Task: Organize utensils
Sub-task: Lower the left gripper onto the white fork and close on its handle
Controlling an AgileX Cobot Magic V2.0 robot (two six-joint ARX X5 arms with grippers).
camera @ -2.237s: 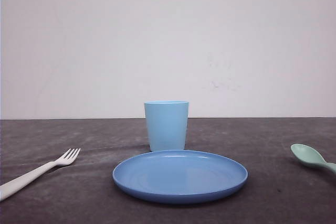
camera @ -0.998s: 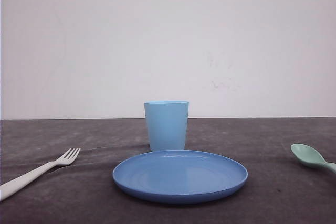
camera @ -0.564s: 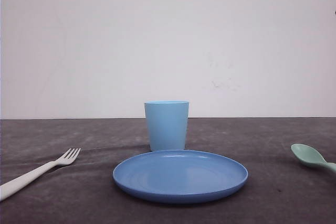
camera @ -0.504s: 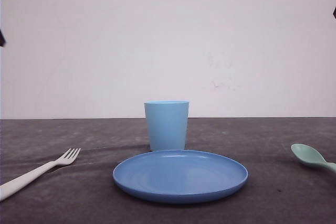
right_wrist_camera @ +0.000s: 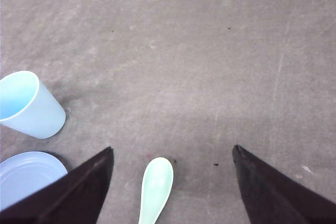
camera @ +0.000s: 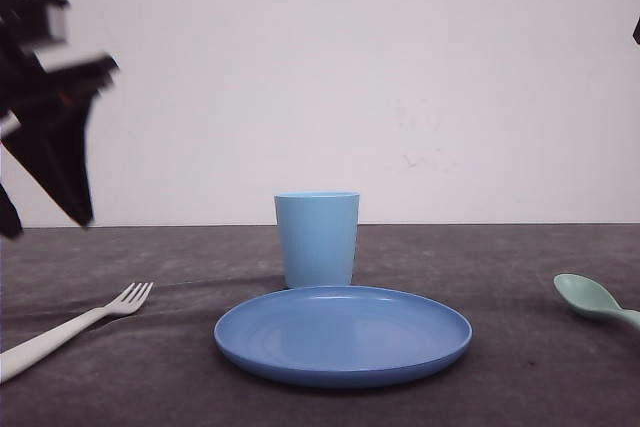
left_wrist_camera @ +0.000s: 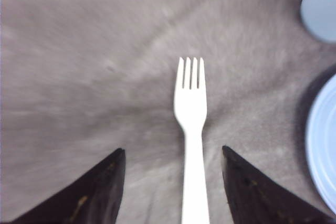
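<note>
High on the left of the front view, the left gripper has swung into sight as a dark, motion-blurred shape against the white wall; half a second ago just a dark sliver showed at that edge, and before that nothing. At the right edge a small dark corner of the right arm sits where it did half a second ago. Nothing on the table has shifted across the frames.

The white plastic fork lies on the dark grey tabletop at the left, tines pointing toward the light blue cup, well apart from it. From the left wrist view the fork runs straight up between the two black fingers, which are spread wide and touch nothing, well above the surface.

The mint-green spoon lies at the far right of the table, bowl facing inward. In the right wrist view the spoon sits between the right gripper's widely parted fingers, untouched.

The round blue plate rests in the middle, just in front of the upright cup, both empty.

No brand, label or writing can be read on any item.
</note>
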